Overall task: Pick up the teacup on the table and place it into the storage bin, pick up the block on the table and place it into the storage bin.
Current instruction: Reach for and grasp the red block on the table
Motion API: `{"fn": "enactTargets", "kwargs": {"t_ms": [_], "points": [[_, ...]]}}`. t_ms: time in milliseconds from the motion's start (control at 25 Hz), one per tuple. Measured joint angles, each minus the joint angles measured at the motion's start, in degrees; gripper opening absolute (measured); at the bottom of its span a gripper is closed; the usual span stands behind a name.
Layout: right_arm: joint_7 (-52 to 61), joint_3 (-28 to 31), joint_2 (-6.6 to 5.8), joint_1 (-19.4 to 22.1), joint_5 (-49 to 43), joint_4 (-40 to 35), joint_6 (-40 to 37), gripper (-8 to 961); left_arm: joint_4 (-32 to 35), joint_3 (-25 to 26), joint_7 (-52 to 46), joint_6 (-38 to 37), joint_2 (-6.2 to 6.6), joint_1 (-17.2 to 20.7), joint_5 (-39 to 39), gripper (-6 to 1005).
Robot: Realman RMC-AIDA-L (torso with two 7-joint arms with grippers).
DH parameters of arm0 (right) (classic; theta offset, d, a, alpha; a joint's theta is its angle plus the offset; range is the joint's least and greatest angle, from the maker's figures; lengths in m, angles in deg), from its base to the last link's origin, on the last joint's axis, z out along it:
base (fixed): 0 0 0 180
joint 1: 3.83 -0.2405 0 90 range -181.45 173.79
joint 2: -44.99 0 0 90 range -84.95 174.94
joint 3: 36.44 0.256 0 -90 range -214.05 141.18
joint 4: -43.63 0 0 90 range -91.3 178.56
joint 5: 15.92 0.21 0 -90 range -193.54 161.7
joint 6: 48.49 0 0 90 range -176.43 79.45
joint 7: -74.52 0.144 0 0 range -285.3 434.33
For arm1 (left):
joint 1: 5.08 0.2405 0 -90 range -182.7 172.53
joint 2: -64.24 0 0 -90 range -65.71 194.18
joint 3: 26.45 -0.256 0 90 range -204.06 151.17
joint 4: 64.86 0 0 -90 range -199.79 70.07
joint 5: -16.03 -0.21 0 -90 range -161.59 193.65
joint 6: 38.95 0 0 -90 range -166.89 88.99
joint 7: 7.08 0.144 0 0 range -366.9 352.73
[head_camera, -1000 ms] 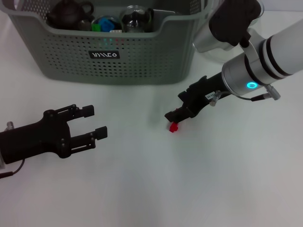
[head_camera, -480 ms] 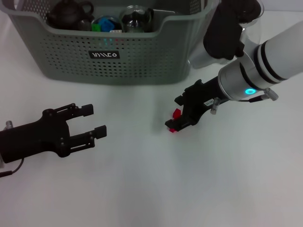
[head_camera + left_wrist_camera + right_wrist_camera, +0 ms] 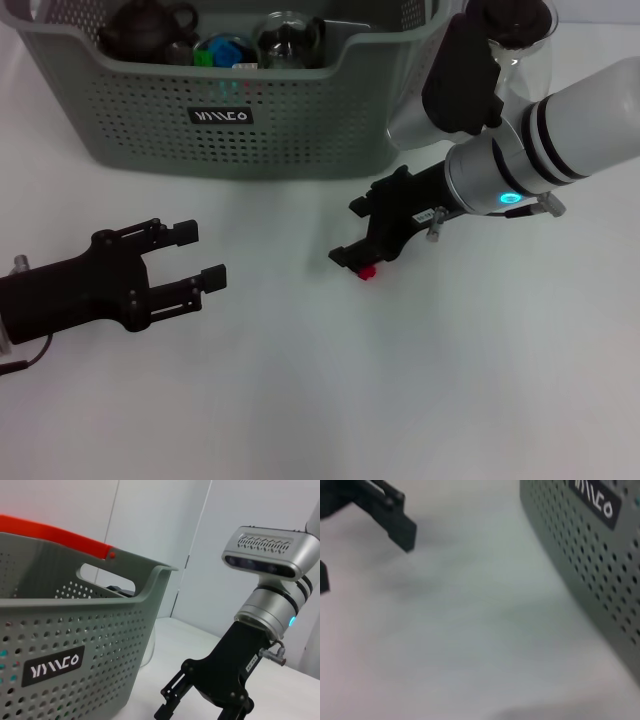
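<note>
The small red block (image 3: 367,271) lies on the white table, partly covered by the lower finger of my right gripper (image 3: 349,231). That gripper is open and low over the table, and nothing is between its fingers. It also shows in the left wrist view (image 3: 196,696). The grey-green storage bin (image 3: 300,120) stands at the back and shows in both wrist views (image 3: 75,630) (image 3: 590,555). It holds a dark teapot (image 3: 150,28), a blue item (image 3: 222,48) and a glass vessel (image 3: 288,40). No teacup shows on the table. My left gripper (image 3: 200,256) is open and empty at the left.
A clear glass carafe with a black lid (image 3: 520,30) stands at the back right, behind my right arm. The left gripper's fingers (image 3: 395,522) show in the right wrist view. White table stretches across the front.
My right gripper has moved a little to the left, and its lower finger now covers part of the red block. The block has stayed in place. The left arm has not moved.
</note>
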Motion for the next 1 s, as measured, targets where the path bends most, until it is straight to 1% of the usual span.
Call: {"fn": "enactTargets", "kwargs": {"t_ms": [200, 320, 440, 760, 1000], "points": [[-2.2, 0.0, 0.04, -0.9, 3.1, 3.3, 0.7, 777, -0.1, 0.0, 0.0, 0.2, 0.00, 0.0, 0.0, 737], [-1.8, 0.0, 0.08, -2.6, 3.3, 6.9, 1.6, 778, -0.1, 0.0, 0.0, 0.7, 0.00, 0.1, -0.1, 737], [-0.9, 0.0, 0.01, -3.6, 3.1, 8.7, 1.6, 778, -0.2, 0.0, 0.0, 0.9, 0.00, 0.1, -0.1, 737], [0.6, 1.4, -0.69, -3.1, 2.7, 7.2, -1.7, 778, -0.2, 0.0, 0.0, 1.0, 0.00, 0.3, -0.1, 738], [1.4, 1.9, -0.82, -2.9, 1.3, 6.4, -2.6, 778, -0.2, 0.0, 0.0, 1.0, 0.00, 0.3, -0.1, 738]]}}
